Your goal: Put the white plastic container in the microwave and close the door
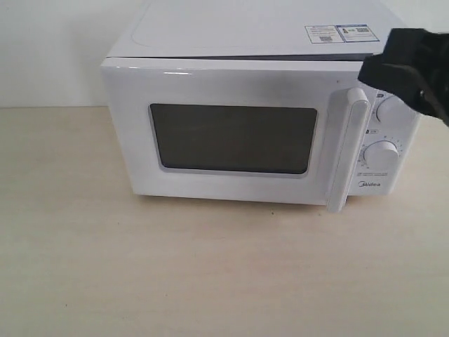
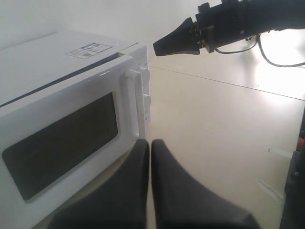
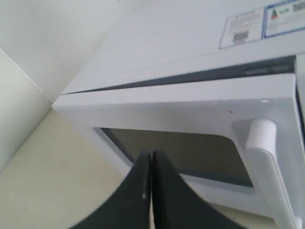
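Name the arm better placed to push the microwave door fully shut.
Right, probably: the right tool hangs by the handle of the door, which shows a gap on top. The left tool sits lower, outside the exterior view.

left tool (image 2: 150, 145): matte black, two broad tapered fingers (image 2: 181, 191) | right tool (image 3: 151, 157): same black wedge shape | right arm (image 2: 243, 19): black blocky housing, thin black cables (image 2: 267, 58)

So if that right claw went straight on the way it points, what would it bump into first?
Most likely the door, around its dark window. The shut right gripper aims there, though depth is hard to judge.
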Robot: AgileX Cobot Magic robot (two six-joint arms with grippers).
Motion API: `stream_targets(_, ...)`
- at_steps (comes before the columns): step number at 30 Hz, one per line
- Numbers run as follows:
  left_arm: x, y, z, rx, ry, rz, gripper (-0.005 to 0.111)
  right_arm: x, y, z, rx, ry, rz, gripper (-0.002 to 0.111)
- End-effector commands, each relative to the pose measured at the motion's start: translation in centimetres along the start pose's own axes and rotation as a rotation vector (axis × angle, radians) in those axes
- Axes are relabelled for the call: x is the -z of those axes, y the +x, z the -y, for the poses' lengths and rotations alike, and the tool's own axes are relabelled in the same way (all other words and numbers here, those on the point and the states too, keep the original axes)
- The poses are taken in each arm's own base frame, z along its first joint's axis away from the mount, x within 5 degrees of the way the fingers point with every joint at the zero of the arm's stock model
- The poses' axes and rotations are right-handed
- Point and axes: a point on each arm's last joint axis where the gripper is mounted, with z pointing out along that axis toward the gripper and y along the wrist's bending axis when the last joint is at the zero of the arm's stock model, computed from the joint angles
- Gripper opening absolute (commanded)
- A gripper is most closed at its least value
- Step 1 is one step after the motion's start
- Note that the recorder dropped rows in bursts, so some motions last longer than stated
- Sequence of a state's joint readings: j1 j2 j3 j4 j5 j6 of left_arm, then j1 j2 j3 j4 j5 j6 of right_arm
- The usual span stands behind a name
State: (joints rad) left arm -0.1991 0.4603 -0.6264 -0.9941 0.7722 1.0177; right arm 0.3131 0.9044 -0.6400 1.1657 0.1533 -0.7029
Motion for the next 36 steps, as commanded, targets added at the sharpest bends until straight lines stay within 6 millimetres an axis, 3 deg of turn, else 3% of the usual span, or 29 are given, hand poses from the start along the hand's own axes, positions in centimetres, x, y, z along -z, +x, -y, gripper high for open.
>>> stream_targets(1, 0.0, 0.0, -0.1, 0.018, -0.012, 0.013, 0.004, -0.2, 1.4, -1.4, 0.077, 0.055, 0.139, 0.000)
stream_targets(6, 0.0, 0.0, -0.1, 0.018, -0.012, 0.013, 0.004, -1.0, 3.9, -2.0, 0.147, 0.141, 0.249, 0.000)
stream_targets(10, 0.0, 0.0, -0.1, 0.018, -0.012, 0.013, 0.004, -3.4, 6.4, -3.0, 0.249, 0.136, 0.223, 0.000)
stream_targets(12, 0.0, 0.0, -0.1, 0.017, -0.013, 0.012, 0.004, -5.3, 7.8, -2.6, 0.268, 0.190, 0.229, 0.000)
stream_targets(16, 0.0, 0.0, -0.1, 0.010, -0.016, 0.007, 0.004, -7.1, 9.2, -1.6, 0.227, 0.287, 0.299, 0.000)
stream_targets(22, 0.0, 0.0, -0.1, 0.013, -0.013, 0.008, 0.004, -8.8, 10.1, -0.7, 0.251, 0.309, 0.379, 0.000)
stream_targets(28, 0.0, 0.0, -0.1, 0.013, -0.013, 0.008, 0.004, -9.5, 9.2, 1.4, 0.244, 0.377, 0.424, 0.000)
stream_targets(36, 0.0, 0.0, -0.1, 0.019, -0.012, 0.014, 0.004, -10.3, 8.3, 1.0, 0.244, 0.340, 0.425, 0.000)
